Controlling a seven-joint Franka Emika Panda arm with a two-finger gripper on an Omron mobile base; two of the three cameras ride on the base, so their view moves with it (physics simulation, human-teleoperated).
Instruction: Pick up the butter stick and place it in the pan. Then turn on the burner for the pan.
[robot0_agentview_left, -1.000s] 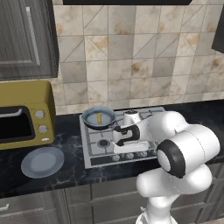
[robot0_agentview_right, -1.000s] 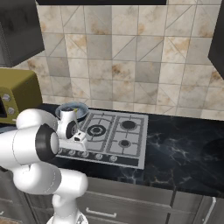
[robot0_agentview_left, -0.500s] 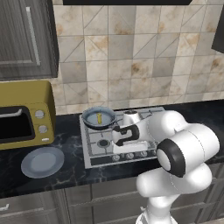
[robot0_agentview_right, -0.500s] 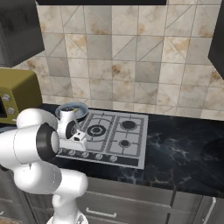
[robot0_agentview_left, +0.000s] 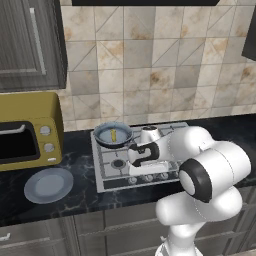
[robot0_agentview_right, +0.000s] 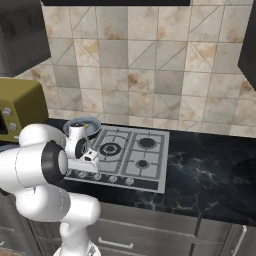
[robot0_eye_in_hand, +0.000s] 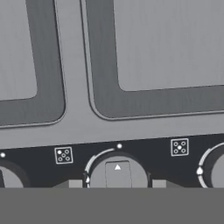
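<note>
The small yellow butter stick already lies in the round grey-blue pan at the back of the stove, so the fingers sit on each side of a round knob, apparently squeezing it to light the burner.

Seen from behind the arm's left and looking forward and down: the stove, yellow microwave and tiled wall. Seen from behind its right, facing the same way: that same stove and wall, with more dark counter. Seen very close from the hand: a control knob on the stove's front strip.
</note>
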